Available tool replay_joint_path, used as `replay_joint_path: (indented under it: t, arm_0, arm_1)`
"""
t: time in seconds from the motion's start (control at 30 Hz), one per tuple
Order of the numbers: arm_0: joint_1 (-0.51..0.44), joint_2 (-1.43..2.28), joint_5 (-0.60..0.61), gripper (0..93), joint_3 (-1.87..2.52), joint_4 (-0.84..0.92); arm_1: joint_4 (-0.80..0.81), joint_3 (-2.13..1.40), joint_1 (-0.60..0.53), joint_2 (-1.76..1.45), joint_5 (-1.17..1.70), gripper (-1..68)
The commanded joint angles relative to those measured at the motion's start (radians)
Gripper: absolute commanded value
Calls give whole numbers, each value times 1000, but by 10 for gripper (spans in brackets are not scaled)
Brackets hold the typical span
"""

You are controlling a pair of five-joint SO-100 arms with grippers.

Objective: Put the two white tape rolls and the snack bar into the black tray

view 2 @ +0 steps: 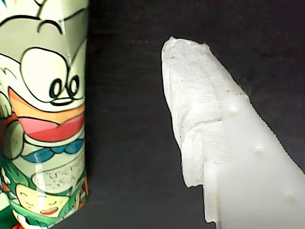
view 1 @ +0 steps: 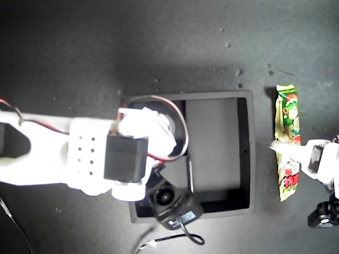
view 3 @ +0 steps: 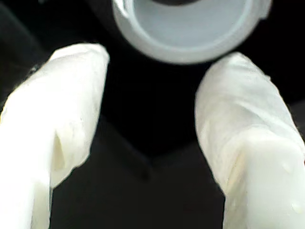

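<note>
The black tray point(view 1: 218, 151) lies mid-table. My second gripper point(view 1: 159, 129) hangs over its small compartments on the exterior view's left, open. Just beyond its fingertips point(view 3: 76, 71) a white tape roll point(view 3: 183, 33) lies on the black floor, untouched. The arm hides most of this roll in the exterior view, and the other tape roll is hidden or out of view. The snack bar point(view 1: 287, 119) lies on the table beside the tray, on the exterior view's right. My first gripper point(view 1: 289, 150) is down over it, open. One taped fingertip point(view 2: 190, 81) stands apart from the wrapper point(view 2: 45, 119).
The second arm's white body point(view 1: 63, 153) reaches in from the exterior view's left, with red wires point(view 1: 180, 127) looping over the tray. Its black camera block point(view 1: 170, 202) overhangs the tray's near wall. The table point(view 1: 106, 47) is dark with small specks.
</note>
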State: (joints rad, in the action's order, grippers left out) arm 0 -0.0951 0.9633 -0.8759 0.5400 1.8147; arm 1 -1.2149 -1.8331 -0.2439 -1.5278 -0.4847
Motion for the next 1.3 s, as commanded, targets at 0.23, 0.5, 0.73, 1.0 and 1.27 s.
replay_joint_path:
  t: [0.23, 0.5, 0.73, 1.0, 1.27]
  arm_0:
    - [-75, 578, -172, 98, 411, 17]
    - [-232, 769, -377, 113, 793, -97]
    - [-318, 850, -433, 128, 1037, -313]
    - [-371, 782, -476, 138, 1158, -514]
    - [-431, 787, -546, 138, 1261, -650]
  arm_1:
    - [-41, 195, 94, 206, 98, -1]
    - [-278, 431, 118, 201, 143, -2]
    - [-477, 793, 121, 207, 241, -3]
    - [-584, 1359, 152, 479, 396, -3]
    - [-433, 1405, 196, 558, 520, -4]
